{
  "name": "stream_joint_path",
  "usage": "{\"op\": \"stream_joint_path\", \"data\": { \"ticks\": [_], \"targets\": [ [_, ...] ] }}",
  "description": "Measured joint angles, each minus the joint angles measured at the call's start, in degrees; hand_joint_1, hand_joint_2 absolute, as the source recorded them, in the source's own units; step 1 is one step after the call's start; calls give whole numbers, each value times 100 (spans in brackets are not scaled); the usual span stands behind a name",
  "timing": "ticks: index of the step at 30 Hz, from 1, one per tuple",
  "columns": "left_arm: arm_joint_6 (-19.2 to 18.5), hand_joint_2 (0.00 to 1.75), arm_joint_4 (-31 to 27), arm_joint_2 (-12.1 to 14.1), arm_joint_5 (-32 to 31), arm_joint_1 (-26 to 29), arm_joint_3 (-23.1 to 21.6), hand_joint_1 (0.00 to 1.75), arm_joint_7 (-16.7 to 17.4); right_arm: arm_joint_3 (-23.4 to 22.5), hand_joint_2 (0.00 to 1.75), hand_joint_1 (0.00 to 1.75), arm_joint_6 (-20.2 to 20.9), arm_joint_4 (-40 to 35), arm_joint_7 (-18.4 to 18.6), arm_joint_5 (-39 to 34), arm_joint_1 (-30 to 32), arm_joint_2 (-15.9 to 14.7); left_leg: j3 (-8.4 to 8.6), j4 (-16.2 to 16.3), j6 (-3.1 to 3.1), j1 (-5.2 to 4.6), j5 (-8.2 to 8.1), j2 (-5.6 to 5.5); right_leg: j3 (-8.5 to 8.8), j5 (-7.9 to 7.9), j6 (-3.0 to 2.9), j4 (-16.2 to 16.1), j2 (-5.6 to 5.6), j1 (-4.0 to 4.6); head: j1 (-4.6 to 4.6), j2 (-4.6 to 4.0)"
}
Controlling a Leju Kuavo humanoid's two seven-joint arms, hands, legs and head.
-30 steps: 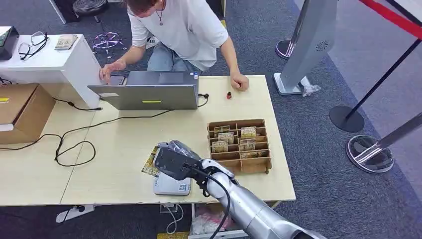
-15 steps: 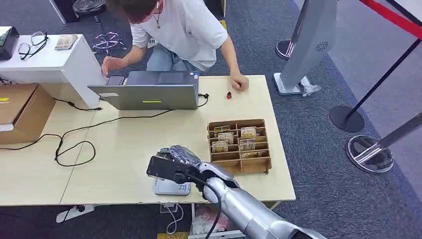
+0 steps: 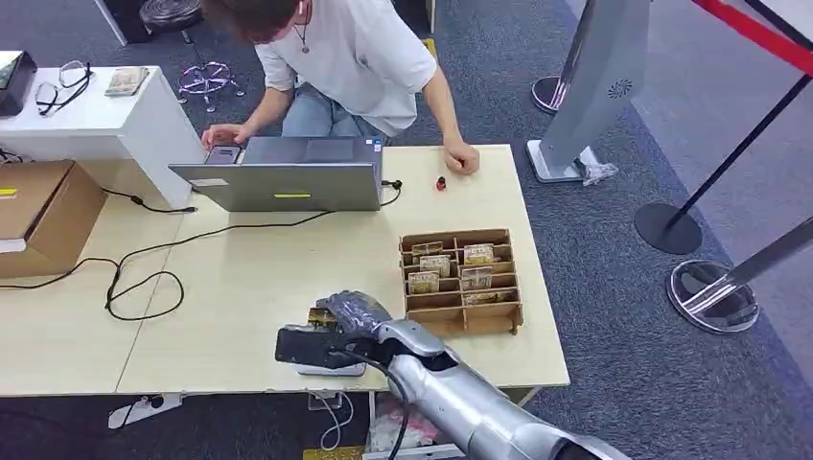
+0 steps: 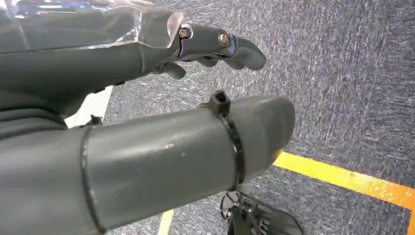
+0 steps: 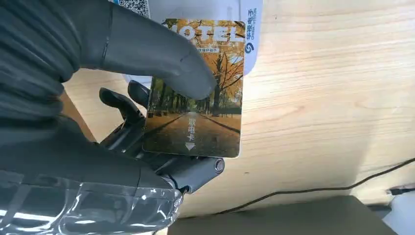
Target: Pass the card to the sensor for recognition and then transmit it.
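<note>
My right hand hovers low over the white sensor near the table's front edge. It pinches a hotel key card printed with autumn trees between its thumb and fingers. The card lies flat just over the white sensor, which carries a QR label. In the head view a sliver of the card shows past the hand. My left hand hangs over grey carpet, fingers apart and holding nothing.
A wooden compartment box with several cards stands right of the hand. A laptop and black cables lie on the table. A person leans over its far edge. A cardboard box sits far left.
My right hand has moved left and toward the table's front edge, lowering the card over the sensor. The person's hand has shifted by the laptop.
</note>
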Motion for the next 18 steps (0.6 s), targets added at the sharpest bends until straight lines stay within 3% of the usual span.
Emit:
{"op": "stream_joint_path", "data": {
  "ticks": [7, 12, 18],
  "targets": [
    [13, 0, 0, 0, 50, 6, 0, 0, -35, 127, 175, 175, -9, 2, 68, 166, -35, 55, 0, 0, 0, 0, 0, 0, 0, 0, 0, 0, 0, 0, 0, 0],
    [-225, 0, 0, 63, 44, -31, 0, 0, 197, 175, 175, 175, -4, 55, 94, 219, -71, 184, 1, 0, 0, 0, 0, 0, 0, 0, 0, 0, 1, 0, 0, 0],
    [-258, 0, 0, 101, 44, -35, 0, 0, 203, 256, 175, 175, -74, 160, 125, 361, -97, 304, 1, 0, 0, 1, 0, 1, 0, 0, 0, 0, 1, 1, 0, 0]
  ]
}}
